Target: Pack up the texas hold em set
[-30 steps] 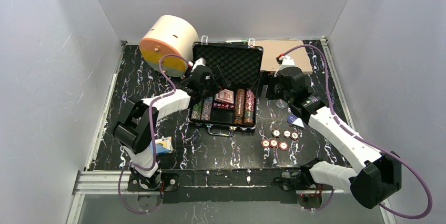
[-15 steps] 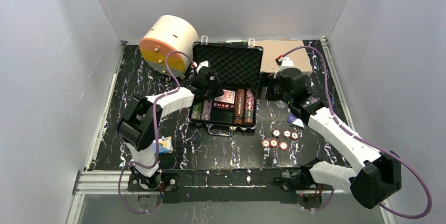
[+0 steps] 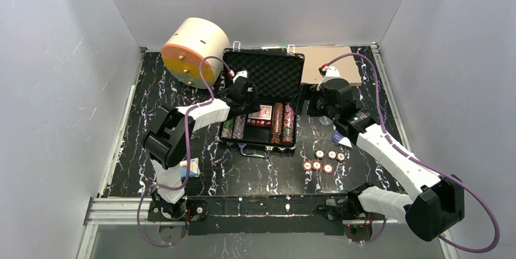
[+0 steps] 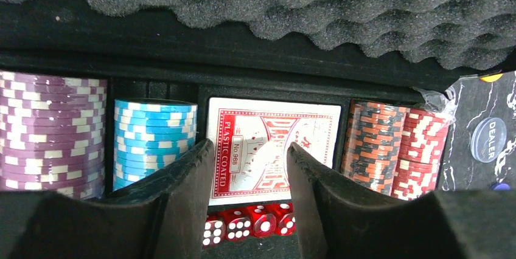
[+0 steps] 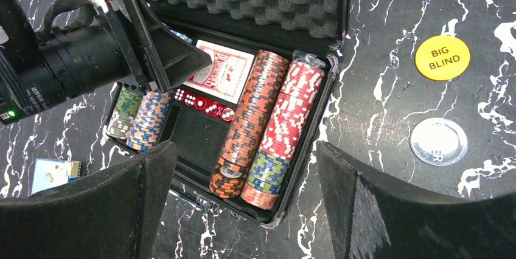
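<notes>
- Open case (image 3: 258,143) in the middle of the tabletop (image 3: 243,177), foam lid (image 3: 271,73) tipped back toward the far wall.
- Seen from the left wrist, in the tray: purple chips (image 4: 48,131) and blue chips (image 4: 155,140) at the left, red deck (image 4: 268,125) in the middle, dice (image 4: 249,225) in a row just nearer than it, red-black chips (image 4: 371,143) at the right.
- Left hand (image 4: 249,145) inside the case, low over the middle compartment, fingers half spread with nothing between them.
- Red deck straight ahead of the left fingertips, dice just below the gap; touching or not, hard to tell from either wrist view.
- Right hand (image 5: 244,146) spread wide and empty, hovering just right of the case.
- BIG BLIND button (image 5: 442,57) and clear button (image 5: 438,141) on the tabletop right of the case, apart from both hands.
- Loose chips (image 3: 322,160) clustered off the case's near-right corner.
- Probably a blue deck (image 3: 190,168) near the left arm's base, well apart from the case.
</notes>
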Available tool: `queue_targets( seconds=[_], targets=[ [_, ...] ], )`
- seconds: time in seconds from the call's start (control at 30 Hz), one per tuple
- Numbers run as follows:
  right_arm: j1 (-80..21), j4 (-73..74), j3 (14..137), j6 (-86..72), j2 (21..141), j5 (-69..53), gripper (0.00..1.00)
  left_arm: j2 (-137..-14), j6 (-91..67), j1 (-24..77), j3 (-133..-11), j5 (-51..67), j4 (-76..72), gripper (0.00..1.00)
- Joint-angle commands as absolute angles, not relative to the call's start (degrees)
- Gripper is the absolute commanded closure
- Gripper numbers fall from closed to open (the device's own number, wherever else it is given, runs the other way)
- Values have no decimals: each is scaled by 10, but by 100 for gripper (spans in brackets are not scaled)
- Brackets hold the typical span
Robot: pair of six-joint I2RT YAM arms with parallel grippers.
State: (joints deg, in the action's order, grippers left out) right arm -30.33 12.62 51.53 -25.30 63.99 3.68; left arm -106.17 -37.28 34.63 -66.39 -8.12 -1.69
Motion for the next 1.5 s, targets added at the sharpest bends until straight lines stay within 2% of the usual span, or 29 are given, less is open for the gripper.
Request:
queue_targets(
  seconds=[0.0,0.1,0.2,0.3,0.47,0.57,0.7,0.9,1.0,1.07,1.27,1.47],
  targets=[
    [-300,130,531,-269,642,55,6,-1004,-342,349,-691,-106,-4,50],
    [-300,176,567,-280,695,52,5,-949,-316,348,-683,-133,-3,38],
    [-301,225,622,-252,754,8,7,-887,-297,335,-658,-170,-4,19],
    [-323,194,640,-219,762,-35,7,-825,-280,306,-650,-191,30,2],
    [-397,12,577,-177,721,-86,6,-733,-238,259,-685,-245,92,2],
    [-458,-89,560,-142,736,-123,5,-695,-204,249,-734,-288,132,2],
    [-548,-139,601,-83,811,-177,5,-651,-182,247,-791,-322,158,2],
    [-627,-257,652,-37,961,-298,6,-590,-222,247,-787,-335,151,2],
    [-664,-155,759,56,1047,-348,6,-576,-240,247,-793,-333,167,2],
    [-686,-74,825,101,1100,-333,8,-579,-257,247,-814,-320,188,2],
    [-715,-143,837,154,1171,-274,6,-602,-282,247,-878,-264,220,2],
    [-732,-122,874,213,1227,-249,6,-608,-329,247,-885,-230,247,2]
  ],
)
